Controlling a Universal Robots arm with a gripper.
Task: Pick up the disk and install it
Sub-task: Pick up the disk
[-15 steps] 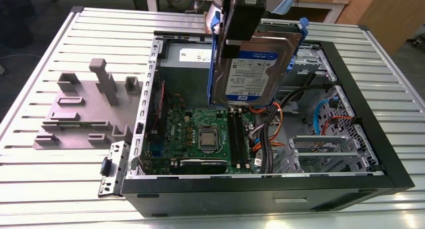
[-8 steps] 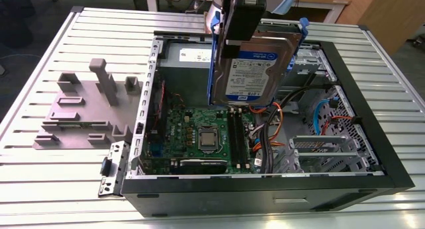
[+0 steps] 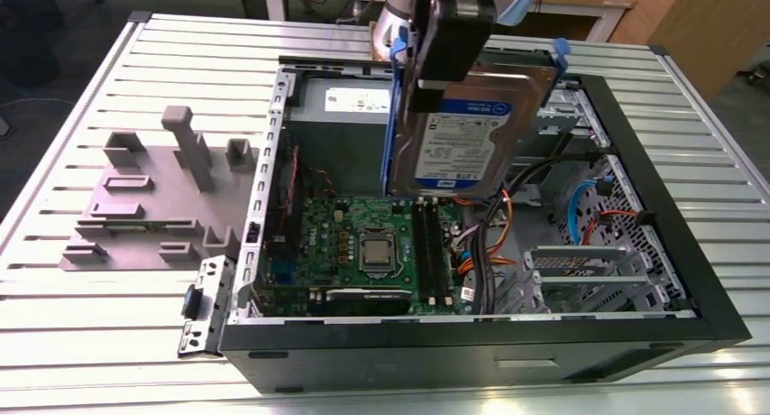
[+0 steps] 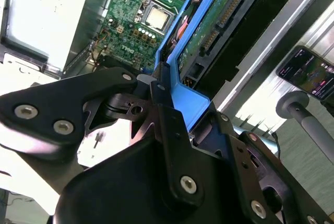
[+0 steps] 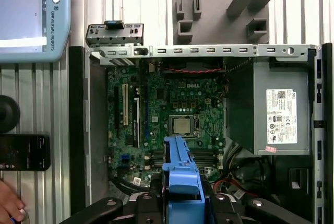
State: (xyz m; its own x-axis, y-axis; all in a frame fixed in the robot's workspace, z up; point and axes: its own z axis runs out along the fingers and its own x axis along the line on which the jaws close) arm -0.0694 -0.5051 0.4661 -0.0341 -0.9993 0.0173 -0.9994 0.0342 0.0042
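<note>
Held: fingers (image 4: 169, 130) clenched on the disk (image 3: 475, 140) by its blue rail (image 5: 180, 169) | Place: upright above the motherboard (image 3: 361, 225) inside the open computer case (image 3: 421, 347) | Advice: hold firmly, steer clear of the cables (image 3: 506, 212).

Computer case (image 3: 481, 347) (motherboard (image 3: 349, 225) exposed), grey holder (image 3: 139, 212)

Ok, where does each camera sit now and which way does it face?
Exterior view: off the arm, looking down slantwise at the open computer case; the gripper holds the disk above it.
Second wrist view: on the wrist, looking along the fingers and disk to the motherboard.
First wrist view: on the wrist, looking straight down into the case; gripper in foreground.
Shared: both wrist views show the disk and motherboard.
</note>
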